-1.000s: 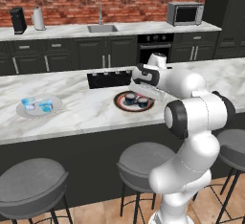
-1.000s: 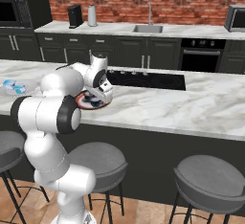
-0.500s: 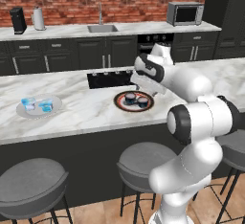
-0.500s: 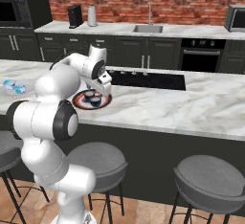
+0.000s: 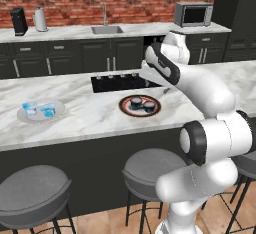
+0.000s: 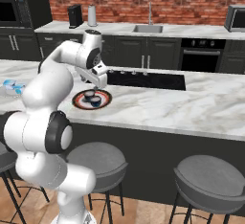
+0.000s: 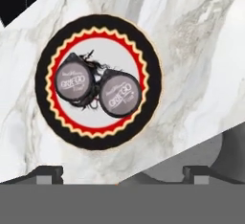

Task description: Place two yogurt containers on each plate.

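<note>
My gripper [image 7: 122, 174] hangs above the red-rimmed plate [image 7: 48, 50], fingers apart and empty. Two dark yogurt cups [image 7: 98, 88] sit touching on it. Far left on the bench [image 5: 95, 118], two blue cups [image 5: 39, 109] rest on the pale plate [image 5: 57, 109].

Glossy veined marble counter [image 7: 201, 50]

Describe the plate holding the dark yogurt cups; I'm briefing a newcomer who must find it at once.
On the marble island counter, look just in front of the black cooktop, under the robot's hand. The dark-rimmed plate there has a red zigzag ring and holds two dark yogurt cups; the other plate, far left, is plain pale and holds light blue cups.
</note>
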You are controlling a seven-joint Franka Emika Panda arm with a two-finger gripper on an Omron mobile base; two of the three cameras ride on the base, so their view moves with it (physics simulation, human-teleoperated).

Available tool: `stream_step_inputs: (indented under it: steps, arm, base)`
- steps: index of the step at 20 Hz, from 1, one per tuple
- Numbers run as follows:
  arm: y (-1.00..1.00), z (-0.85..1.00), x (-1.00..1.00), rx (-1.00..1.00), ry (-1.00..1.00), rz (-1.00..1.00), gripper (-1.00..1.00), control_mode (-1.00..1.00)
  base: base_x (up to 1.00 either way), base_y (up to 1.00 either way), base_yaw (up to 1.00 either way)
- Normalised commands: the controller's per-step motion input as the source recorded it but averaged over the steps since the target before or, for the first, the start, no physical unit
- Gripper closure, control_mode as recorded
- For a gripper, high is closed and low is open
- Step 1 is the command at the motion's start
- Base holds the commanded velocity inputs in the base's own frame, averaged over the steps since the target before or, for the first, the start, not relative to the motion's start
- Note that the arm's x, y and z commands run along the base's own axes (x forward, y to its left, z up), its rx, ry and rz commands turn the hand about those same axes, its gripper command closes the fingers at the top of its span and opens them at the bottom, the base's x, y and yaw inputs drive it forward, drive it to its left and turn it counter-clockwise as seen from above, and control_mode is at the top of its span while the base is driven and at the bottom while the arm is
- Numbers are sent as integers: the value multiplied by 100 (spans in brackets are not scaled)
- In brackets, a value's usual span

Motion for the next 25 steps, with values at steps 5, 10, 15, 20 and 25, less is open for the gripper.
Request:
stream_step_inputs:
  steps: [5,10,15,20,25]
  arm:
    - [1,55,-47,0,0,0,-100,-100]
    - [0,38,-40,0,0,0,-100,-100]
    - [2,7,-54,0,-3,0,-100,-100]
    - [1,0,-66,0,-7,0,-100,-100]
    - [0,0,-63,0,-12,0,-100,-100]
  base:
    - [0,0,0]
    - [0,0,0]
    - [0,0,0]
    - [0,0,0]
    - [0,0,0]
